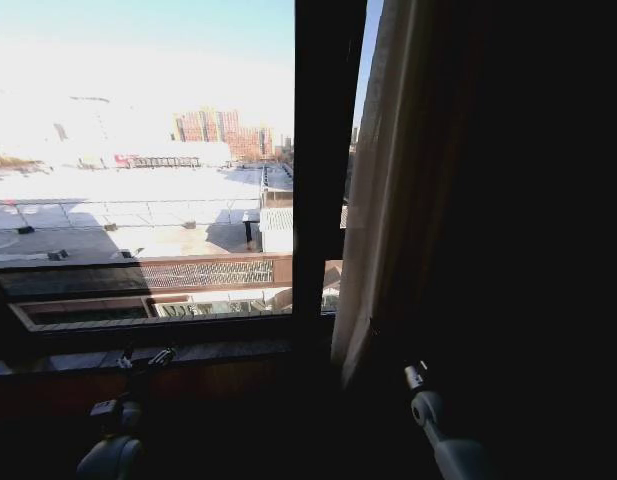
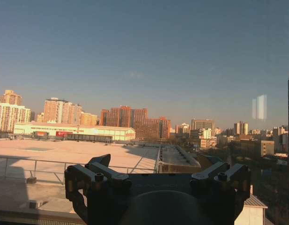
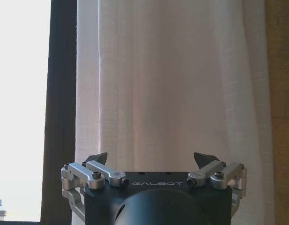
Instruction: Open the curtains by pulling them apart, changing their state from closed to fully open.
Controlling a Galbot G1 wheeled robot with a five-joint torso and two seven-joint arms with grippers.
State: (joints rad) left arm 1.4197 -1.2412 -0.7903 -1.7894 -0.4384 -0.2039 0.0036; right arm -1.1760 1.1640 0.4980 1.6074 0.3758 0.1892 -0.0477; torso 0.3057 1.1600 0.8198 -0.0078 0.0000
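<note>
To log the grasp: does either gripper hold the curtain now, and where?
Nothing is held. The right gripper is open, facing the curtain; the left gripper is open too.

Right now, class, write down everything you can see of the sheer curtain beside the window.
The curtain is sheer cream-white fabric with a fine weave, hanging in soft vertical pleats and glowing with daylight. In the head view it is gathered into a narrow bunch right of the dark window frame, leaving the glass uncovered. The open right gripper faces it, fingers apart, holding nothing; contact cannot be told.
</note>
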